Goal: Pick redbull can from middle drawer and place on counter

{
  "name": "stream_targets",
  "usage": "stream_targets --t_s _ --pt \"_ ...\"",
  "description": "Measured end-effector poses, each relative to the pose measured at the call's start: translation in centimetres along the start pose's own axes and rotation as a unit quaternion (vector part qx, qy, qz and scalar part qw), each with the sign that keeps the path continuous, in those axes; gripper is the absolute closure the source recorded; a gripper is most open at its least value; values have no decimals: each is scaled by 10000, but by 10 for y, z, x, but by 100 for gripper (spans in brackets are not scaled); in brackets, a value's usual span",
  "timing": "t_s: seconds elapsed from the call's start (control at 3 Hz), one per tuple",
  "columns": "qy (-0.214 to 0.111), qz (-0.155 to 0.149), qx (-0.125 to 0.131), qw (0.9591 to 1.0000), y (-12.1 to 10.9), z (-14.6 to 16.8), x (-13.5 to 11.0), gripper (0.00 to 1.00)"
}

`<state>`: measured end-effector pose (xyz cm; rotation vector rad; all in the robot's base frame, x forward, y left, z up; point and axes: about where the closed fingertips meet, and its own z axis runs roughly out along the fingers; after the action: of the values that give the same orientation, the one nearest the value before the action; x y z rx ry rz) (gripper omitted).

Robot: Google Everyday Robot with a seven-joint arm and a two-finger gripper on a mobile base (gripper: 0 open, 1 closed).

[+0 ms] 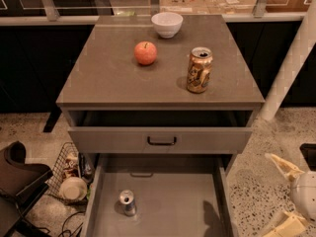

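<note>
Camera view: the redbull can [127, 202] stands upright at 7 o'clock in the pulled-out middle drawer [180, 199], near its left wall, with bare floor to its right. The counter [108, 80] carries 1 gold can [199, 69] at 3 o'clock. The gripper [274, 195] hangs at 4 o'clock beyond the drawer's right wall, fingers [280, 165] spread wide, holding nothing.
</note>
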<state>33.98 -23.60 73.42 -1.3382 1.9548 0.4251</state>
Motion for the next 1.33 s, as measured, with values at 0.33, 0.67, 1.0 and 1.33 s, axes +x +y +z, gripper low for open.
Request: stream_targets --t_s 0.33,0.67,1.0,1.33 --pt "-328 112 -34 9994 0 23 21 0" --pt "-803 198 -102 9965 1 58 45 0" --pt "-1353 242 -236 9902 4 112 62 0" --pt "-1385 326 -244 9895 7 151 67 0"
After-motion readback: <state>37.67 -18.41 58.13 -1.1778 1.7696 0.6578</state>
